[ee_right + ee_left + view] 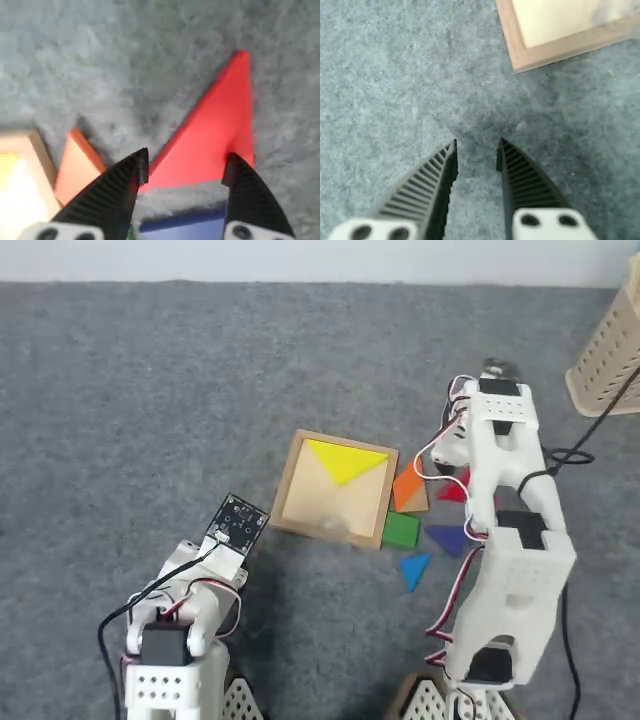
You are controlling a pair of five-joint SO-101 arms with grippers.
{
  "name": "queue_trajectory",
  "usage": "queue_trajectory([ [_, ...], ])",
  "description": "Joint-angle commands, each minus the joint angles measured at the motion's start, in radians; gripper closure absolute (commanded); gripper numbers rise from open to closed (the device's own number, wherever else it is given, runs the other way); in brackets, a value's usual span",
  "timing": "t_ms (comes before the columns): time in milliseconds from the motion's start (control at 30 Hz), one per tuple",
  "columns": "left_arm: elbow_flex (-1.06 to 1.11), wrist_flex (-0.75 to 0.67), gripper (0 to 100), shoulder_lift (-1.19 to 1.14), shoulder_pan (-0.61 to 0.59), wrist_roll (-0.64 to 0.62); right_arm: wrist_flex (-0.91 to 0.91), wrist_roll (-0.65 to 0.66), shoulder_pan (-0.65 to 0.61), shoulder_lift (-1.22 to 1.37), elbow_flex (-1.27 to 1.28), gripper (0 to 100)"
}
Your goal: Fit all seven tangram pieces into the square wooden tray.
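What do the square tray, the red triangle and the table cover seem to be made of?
Tray: unpainted wood with a matte finish, judging by its brown rim and paler floor. Red triangle: smooth, evenly coloured, probably painted wood or plastic; unclear which. Table cover: grey carpet or felt, with fuzzy fibres.

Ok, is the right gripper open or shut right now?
Open: the right gripper shows its fingers apart over the red triangle, with red visible between them.
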State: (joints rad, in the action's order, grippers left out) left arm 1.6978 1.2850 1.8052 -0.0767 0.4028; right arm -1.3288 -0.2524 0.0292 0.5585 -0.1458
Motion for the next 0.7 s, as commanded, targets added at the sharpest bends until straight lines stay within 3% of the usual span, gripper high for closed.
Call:
queue_trajectory([
  [0,-0.013,0.0,88,0.021,-0.003,-0.008,-0.025,0.127,0.058,0.033,0.0,72.1],
  [367,-0.013,0.0,88,0.021,-0.003,-0.008,-0.101,0.545,0.047,0.035,0.0,77.3],
  [567,-0.013,0.0,88,0.021,-0.003,-0.008,-0.119,0.546,0.019,0.094,-0.023,81.8],
  [667,-0.013,0.0,88,0.021,-0.003,-0.008,-0.114,0.417,0.042,0.101,-0.054,84.8],
])
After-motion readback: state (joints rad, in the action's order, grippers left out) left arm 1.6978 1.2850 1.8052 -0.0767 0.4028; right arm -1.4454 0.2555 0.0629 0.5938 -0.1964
